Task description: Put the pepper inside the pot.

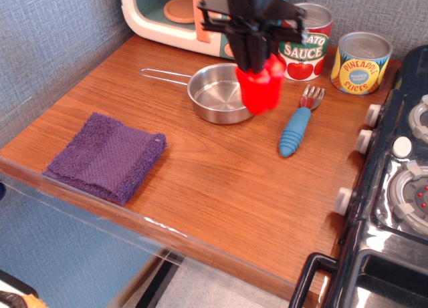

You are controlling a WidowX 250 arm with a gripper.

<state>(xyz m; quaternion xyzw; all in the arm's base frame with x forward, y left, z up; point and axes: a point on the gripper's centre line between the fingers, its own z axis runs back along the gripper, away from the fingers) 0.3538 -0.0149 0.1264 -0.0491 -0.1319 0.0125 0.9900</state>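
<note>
My gripper (pixel 254 62) is shut on the top of the red pepper (pixel 261 89) and holds it in the air. The pepper hangs over the right rim of the steel pot (pixel 217 94), which sits on the wooden counter with its wire handle (pixel 164 75) pointing left. The pot looks empty. The pepper's stem is hidden between the fingers.
A blue-handled fork (pixel 297 124) lies right of the pot. A tomato sauce can (pixel 305 44) and a pineapple can (pixel 361 62) stand at the back. A toy microwave (pixel 177 14) is behind the pot. A purple cloth (pixel 107 156) lies front left. A stove (pixel 401 168) borders the right.
</note>
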